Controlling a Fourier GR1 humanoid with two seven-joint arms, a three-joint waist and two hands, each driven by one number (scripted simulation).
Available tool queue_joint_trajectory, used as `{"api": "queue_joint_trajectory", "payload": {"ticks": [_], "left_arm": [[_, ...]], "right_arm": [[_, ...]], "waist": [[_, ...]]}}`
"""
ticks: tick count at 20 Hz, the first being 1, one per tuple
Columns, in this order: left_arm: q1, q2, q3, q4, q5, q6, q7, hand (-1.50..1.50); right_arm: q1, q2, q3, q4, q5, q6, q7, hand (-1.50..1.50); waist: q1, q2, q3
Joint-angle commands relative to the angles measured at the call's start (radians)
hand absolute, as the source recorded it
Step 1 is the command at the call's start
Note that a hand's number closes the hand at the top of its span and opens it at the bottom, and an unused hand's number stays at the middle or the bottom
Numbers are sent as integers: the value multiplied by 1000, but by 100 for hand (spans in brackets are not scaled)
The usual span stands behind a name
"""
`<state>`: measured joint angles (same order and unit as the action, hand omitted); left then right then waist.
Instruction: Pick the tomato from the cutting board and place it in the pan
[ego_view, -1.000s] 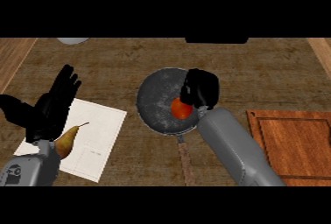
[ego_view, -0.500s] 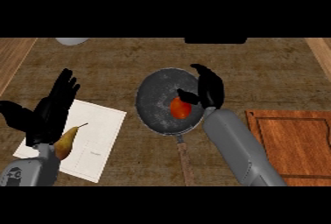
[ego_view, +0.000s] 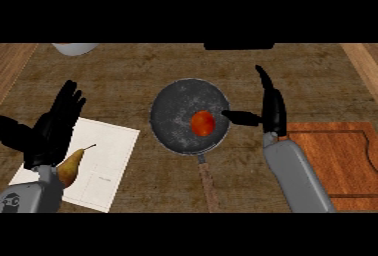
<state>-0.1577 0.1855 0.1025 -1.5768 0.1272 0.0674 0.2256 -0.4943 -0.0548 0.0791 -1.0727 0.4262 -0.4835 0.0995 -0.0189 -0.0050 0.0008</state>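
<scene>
The red tomato (ego_view: 202, 123) lies inside the dark grey pan (ego_view: 176, 107), a little right of its middle. My right hand (ego_view: 270, 107) stands just right of the pan's rim, open with fingers straight up and the thumb pointing left toward the tomato without touching it. The wooden cutting board (ego_view: 332, 160) lies at the right, partly under my right forearm. My left hand (ego_view: 49, 129) rests open at the left, fingers up, over the white sheet.
A white sheet (ego_view: 109, 161) lies at the lower left with a yellow-brown pear (ego_view: 71, 167) on it, partly behind my left wrist. The pan's wooden handle (ego_view: 207, 182) points toward me. A pale bowl (ego_view: 74, 48) sits at the far left edge.
My right hand has let go of the tomato, opened and drawn right, off the pan. The tomato stays in the pan. The left hand has barely moved.
</scene>
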Motion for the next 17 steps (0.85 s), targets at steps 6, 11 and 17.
{"api": "queue_joint_trajectory", "payload": {"ticks": [6,11,17], "left_arm": [[28,-6,3,-48,1,6,12,0],[-41,-20,-30,-111,-41,71,148,0],[-14,-32,-6,-3,-24,-8,-1,0]], "right_arm": [[395,-133,-91,-442,-346,318,-180,-150],[577,-184,-104,-657,-362,370,-144,-150],[645,-138,-119,-635,-309,381,-237,-150]], "waist": [[-7,-1,0],[8,2,-1],[16,5,-1]]}}
